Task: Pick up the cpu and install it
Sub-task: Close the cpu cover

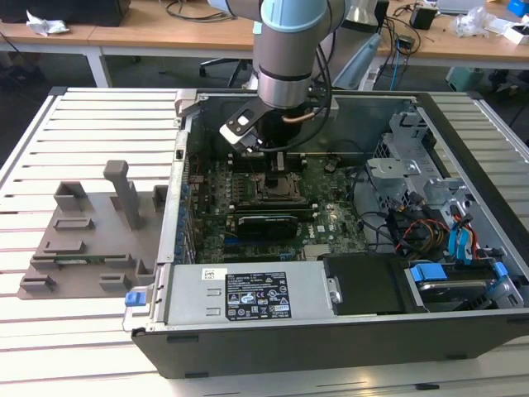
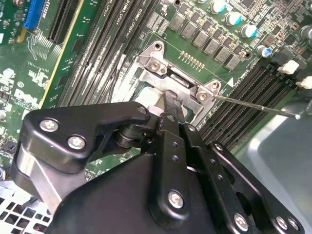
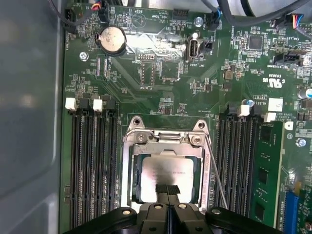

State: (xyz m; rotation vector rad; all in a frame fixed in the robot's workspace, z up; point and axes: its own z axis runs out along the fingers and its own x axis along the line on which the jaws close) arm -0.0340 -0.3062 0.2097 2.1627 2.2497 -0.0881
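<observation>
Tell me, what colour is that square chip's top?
Pale silver; the cpu shows best in the first wrist view.

**Slatted counter carrying an open computer case and a grey fixture**

The counter (image 1: 99, 107) is a pale, ribbed surface of parallel slats running across the exterior view. An open black computer case (image 1: 331, 339) lies flat on it, taking up the middle and the exterior view's right. Just beside the case, toward the exterior view's left, a grey moulded fixture (image 1: 83, 240) with upright posts and shallow recesses rests directly on the slats. Bare slats show around the fixture.
</observation>
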